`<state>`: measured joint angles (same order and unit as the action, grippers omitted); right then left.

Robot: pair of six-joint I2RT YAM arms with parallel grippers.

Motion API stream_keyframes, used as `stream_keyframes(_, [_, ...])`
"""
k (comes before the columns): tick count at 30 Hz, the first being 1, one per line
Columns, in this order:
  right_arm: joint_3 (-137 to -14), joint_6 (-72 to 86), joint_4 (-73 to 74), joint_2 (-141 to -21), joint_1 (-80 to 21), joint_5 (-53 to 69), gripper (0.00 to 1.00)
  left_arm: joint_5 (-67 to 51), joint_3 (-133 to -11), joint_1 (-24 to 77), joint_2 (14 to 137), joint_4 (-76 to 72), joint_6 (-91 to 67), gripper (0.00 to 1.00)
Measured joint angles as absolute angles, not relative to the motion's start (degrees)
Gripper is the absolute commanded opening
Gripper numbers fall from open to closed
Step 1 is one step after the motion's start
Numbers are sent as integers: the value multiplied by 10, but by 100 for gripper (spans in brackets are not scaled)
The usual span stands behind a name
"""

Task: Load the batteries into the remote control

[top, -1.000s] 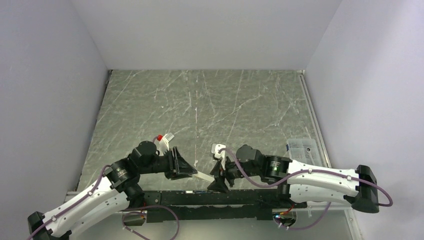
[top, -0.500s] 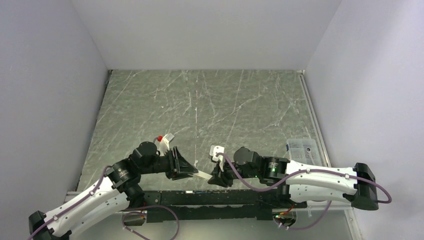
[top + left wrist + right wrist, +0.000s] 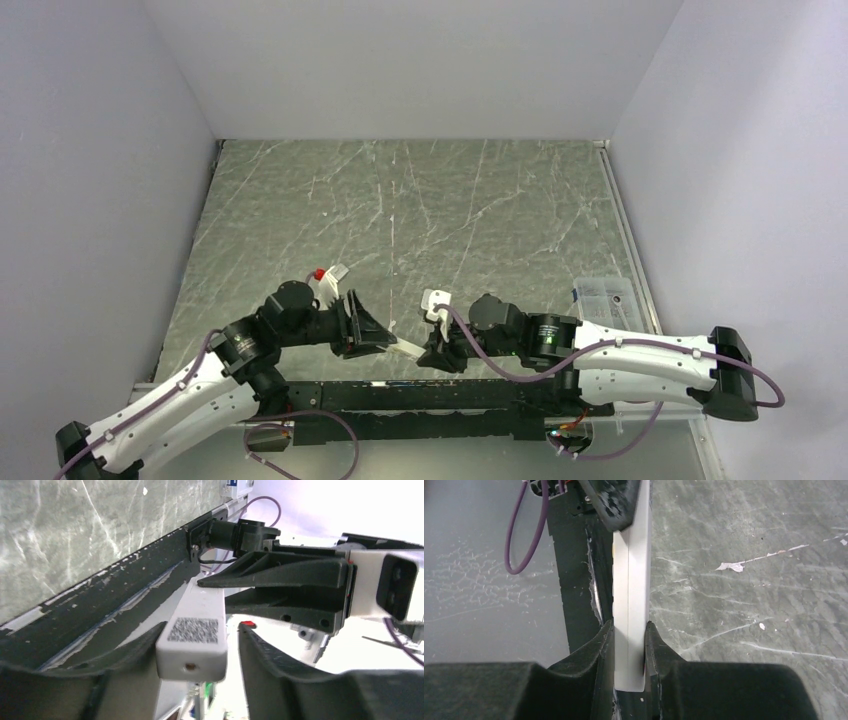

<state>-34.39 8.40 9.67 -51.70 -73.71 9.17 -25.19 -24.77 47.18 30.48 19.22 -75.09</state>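
From my station I see both arms folded in low over the near edge of the marble-patterned table (image 3: 400, 210), wrists pointed at each other. The remote control (image 3: 407, 350) spans the short gap between them, above the black rail (image 3: 400, 395) at the table's front edge and tilted a little against it.

The right gripper (image 3: 630, 630) is clenched on the remote. In the right wrist view its two dark fingers (image 3: 605, 647) press flat against both long sides of the white bar, with no light showing on either side. The bar runs straight away from that camera towards the other arm's finger at the top of the picture.

The left gripper (image 3: 202, 626) straddles the opposite end. In the left wrist view that end faces the lens, with a square printed code label (image 3: 194, 630) on its upper face and a small hole in the end face. One finger lies against the bar, but a bright sliver separates the other finger from it. I read that hand as released, though the angle is poor.

A clear plastic box (image 3: 603, 297) sits at the table's right edge, well apart from both hands
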Motion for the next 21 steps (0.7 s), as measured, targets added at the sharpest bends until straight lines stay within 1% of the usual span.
stream_keyframes(3, [-344, 97, 104, -516, -735, 90, 0, -244, -265, 472, 301, 217, -728, 76])
stream_keyframes(5, [-344, 109, 105, -517, -729, 91, 0, -236, -281, 472, 301, 235, -715, 80])
stream_keyframes(11, [-337, 163, 95, -518, -693, 102, 0, -203, -323, 472, 303, 292, -671, 82])
stream_keyframes(16, [-319, 225, 70, -530, -644, 126, 0, -166, -355, 472, 307, 350, -638, 82])
stream_keyframes(21, [-295, 288, 34, -546, -600, 150, 0, -146, -366, 472, 306, 381, -618, 82])
